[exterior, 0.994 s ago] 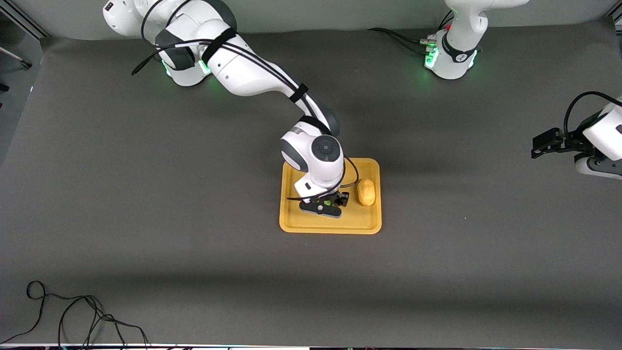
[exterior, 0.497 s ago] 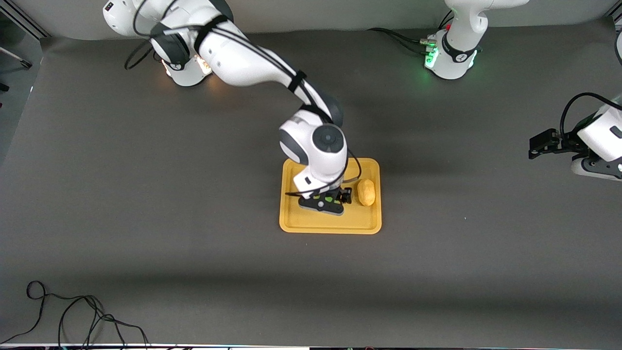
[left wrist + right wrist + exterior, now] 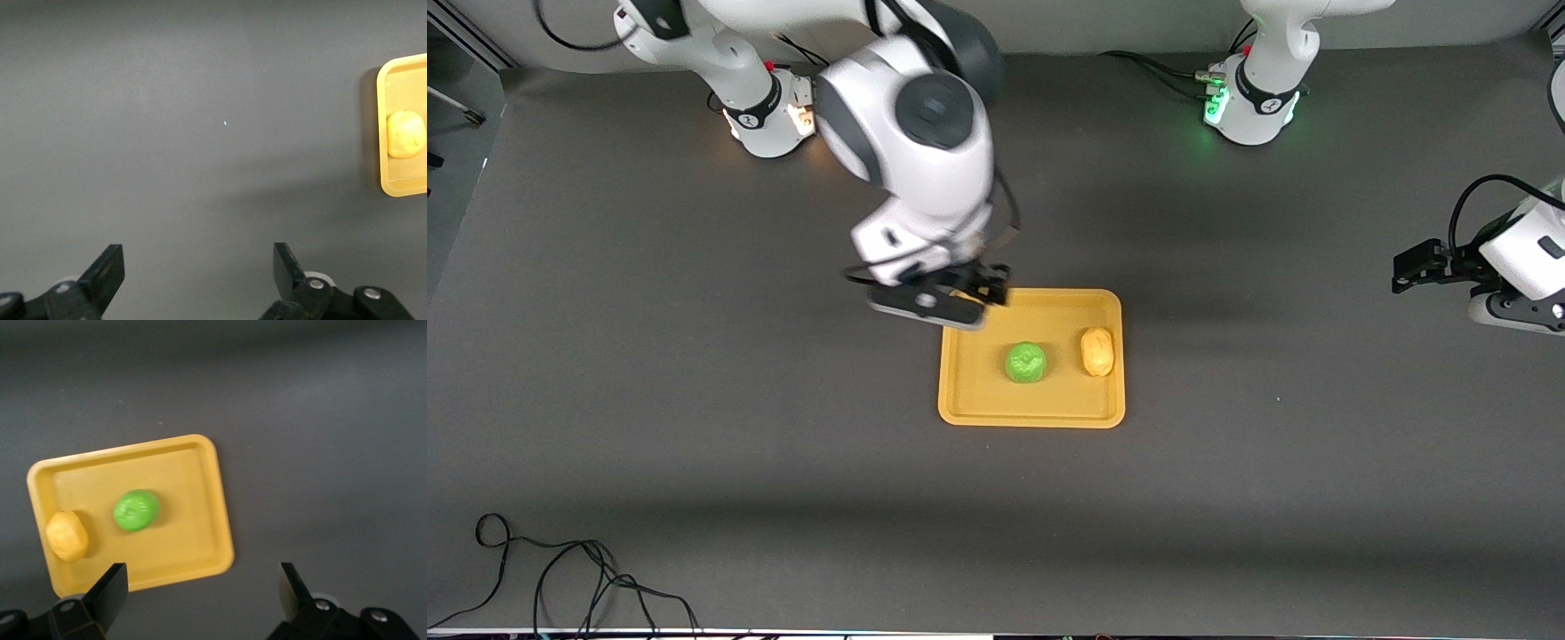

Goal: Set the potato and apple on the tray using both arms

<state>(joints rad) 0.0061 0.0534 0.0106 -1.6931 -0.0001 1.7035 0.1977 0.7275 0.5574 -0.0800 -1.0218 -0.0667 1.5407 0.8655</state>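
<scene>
- Two fruits lying inside the tray [image 3: 1032, 418], both flat on its floor, neither one held.
- Apple [image 3: 1026, 363] close to the middle of the tray; on a clock face laid over the front view with the tray's centre as its middle, only slightly toward 6 o'clock.
- Potato [image 3: 1097, 352] at about 3 o'clock from the apple on that same clock, toward the left arm's end of the table, just beside the tray's rim and near the apple but apart from it.
- Tray itself resting on the dark grey table [image 3: 694, 400], roughly in the middle between both arms' ends.
- Right gripper [image 3: 974, 293] up in the air, over the tray's corner at about 11 o'clock, high above the table; hard to fix more exactly from the front view.
- In the right wrist view, same gripper [image 3: 203, 577] with fingers spread wide apart, nothing between them; tray [image 3: 223, 520], apple [image 3: 137, 511] and potato [image 3: 67, 535] all seen below.
- Left gripper [image 3: 1409, 271] waiting over bare table at about 3 o'clock from the tray, well apart from it, toward the left arm's end.
- In the left wrist view, fingers [image 3: 107, 267] also wide apart and holding nothing.
- Loose black cable [image 3: 560, 569] at about 8 o'clock from the tray, nearer to the front camera, well apart.
</scene>
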